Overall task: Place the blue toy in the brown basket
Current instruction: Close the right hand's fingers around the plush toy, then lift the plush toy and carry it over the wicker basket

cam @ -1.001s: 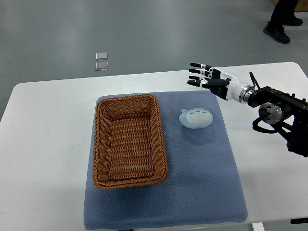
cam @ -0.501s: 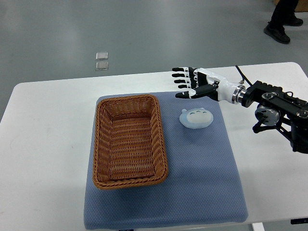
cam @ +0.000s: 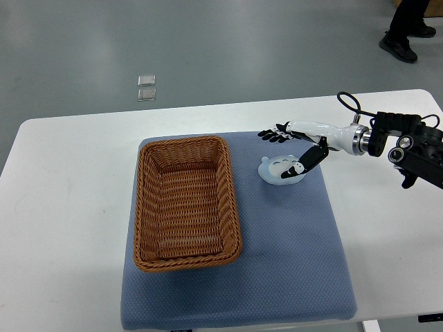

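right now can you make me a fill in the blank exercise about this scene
The pale blue rounded toy lies on the blue mat, to the ____ of the brown woven wicker basket in the picture.
The basket holds ____.
The right robot hand reaches in over the ____.

Missing words: right; nothing; toy

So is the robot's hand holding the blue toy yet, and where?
Not yet. The right hand is over the blue toy with its fingers spread, the thumb reaching down at the toy's right side. The toy lies on the blue mat.
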Controlling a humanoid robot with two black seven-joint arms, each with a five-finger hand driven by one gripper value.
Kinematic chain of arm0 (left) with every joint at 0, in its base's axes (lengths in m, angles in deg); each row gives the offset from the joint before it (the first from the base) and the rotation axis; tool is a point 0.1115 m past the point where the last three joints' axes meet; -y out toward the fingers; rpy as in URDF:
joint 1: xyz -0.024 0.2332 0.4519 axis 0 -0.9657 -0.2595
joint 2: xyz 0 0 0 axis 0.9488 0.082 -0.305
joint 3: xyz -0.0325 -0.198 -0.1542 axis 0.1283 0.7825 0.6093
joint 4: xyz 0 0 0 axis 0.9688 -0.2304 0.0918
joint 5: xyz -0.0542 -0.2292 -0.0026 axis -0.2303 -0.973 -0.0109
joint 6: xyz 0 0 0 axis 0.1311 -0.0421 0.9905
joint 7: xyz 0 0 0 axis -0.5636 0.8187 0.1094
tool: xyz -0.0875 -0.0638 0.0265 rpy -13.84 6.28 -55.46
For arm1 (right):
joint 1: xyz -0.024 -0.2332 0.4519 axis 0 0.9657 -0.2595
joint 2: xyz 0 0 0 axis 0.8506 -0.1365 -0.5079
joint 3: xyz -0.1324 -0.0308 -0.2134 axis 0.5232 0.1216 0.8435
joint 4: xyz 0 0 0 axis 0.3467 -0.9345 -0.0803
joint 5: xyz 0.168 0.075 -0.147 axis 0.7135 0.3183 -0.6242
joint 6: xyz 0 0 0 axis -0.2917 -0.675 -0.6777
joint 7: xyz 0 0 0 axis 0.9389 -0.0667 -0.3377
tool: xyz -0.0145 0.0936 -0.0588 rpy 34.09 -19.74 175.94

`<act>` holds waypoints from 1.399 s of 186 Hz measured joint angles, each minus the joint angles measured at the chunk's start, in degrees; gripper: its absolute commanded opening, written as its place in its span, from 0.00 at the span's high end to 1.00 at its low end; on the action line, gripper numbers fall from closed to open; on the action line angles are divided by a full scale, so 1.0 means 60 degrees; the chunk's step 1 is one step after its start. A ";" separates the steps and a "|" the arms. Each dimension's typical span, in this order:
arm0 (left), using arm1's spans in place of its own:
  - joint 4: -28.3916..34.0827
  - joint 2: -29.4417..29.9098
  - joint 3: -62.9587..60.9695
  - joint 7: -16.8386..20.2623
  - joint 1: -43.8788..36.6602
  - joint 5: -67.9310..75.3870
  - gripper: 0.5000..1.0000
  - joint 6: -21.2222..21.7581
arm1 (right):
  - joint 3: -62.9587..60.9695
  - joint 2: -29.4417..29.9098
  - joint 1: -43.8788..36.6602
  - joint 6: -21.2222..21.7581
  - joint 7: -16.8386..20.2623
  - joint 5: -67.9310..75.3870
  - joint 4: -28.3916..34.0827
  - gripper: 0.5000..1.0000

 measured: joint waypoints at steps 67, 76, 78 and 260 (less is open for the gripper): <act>0.0000 0.0000 0.0000 0.0000 0.0000 0.0000 0.00 0.0000 | 0.0687 0.0138 0.0049 -0.0689 -0.0002 -0.0582 0.0000 0.18; 0.0000 0.0000 0.0000 0.0000 0.0000 0.0000 0.00 0.0000 | 0.0773 0.0139 0.0044 -0.0752 0.0004 -0.0591 -0.0010 0.19; 0.0000 0.0000 0.0000 0.0000 0.0000 0.0000 0.00 0.0000 | 0.0790 0.0139 0.0044 -0.0768 0.0005 -0.0592 -0.0014 0.19; 0.0000 0.0000 0.0000 0.0000 0.0000 0.0000 0.00 0.0000 | 0.0865 0.0177 -0.0398 -0.1051 -0.0450 -0.0575 -0.0223 1.00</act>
